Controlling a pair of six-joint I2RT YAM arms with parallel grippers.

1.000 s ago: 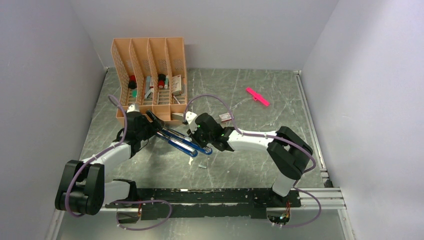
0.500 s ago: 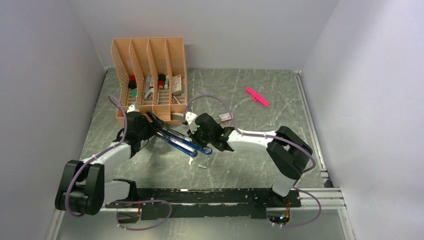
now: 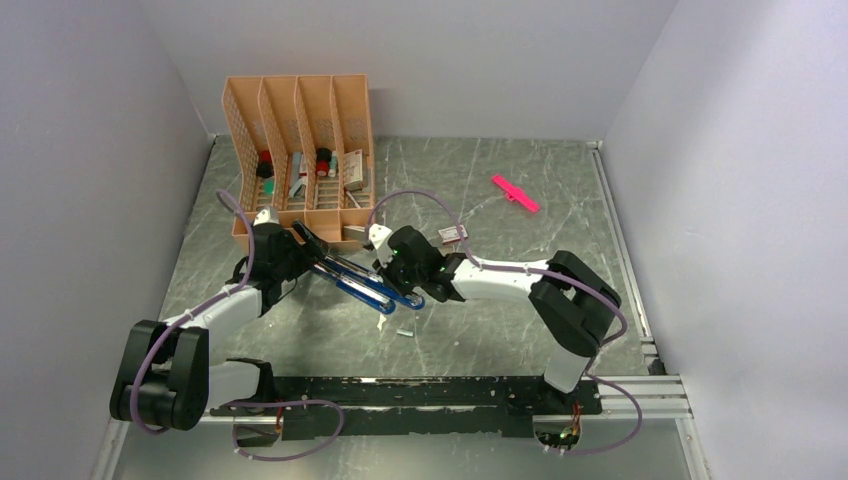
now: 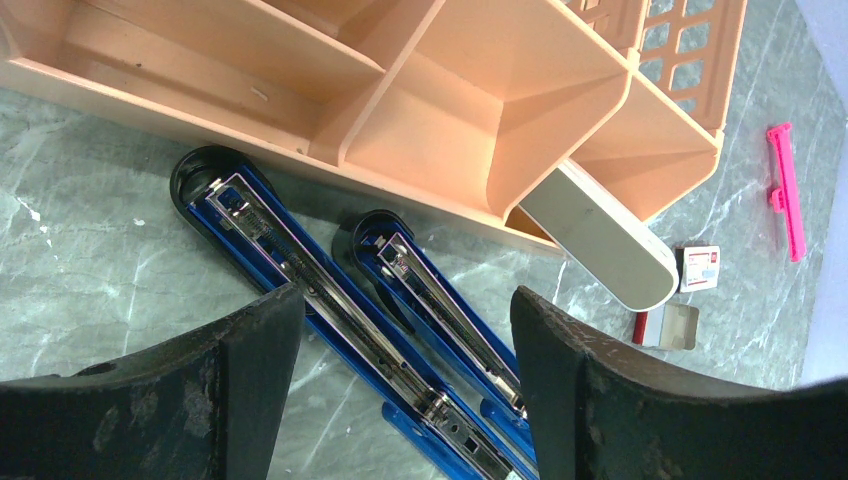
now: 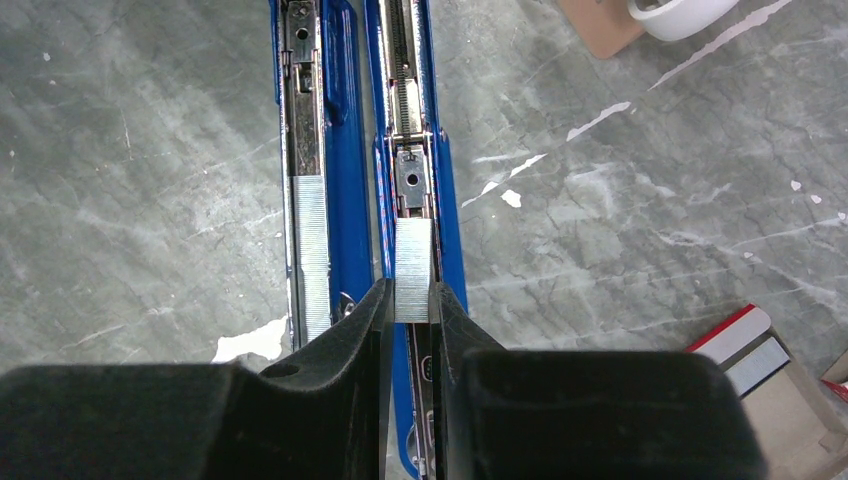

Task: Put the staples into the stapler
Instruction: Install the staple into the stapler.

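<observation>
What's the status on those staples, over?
Right end effector shut on staples, over the open blue stapler channel. Left end effector open, empty. Nothing seen blocking.

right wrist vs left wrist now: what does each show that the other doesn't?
Only right wrist: the right hand pinching a staple strip lined up with one blue stapler rail; a second strip lying in the neighbouring rail. Only left wrist: the left hand open wide, the pink stick, the organiser's compartments. Both: the two blue rails, open, side by side.
</observation>
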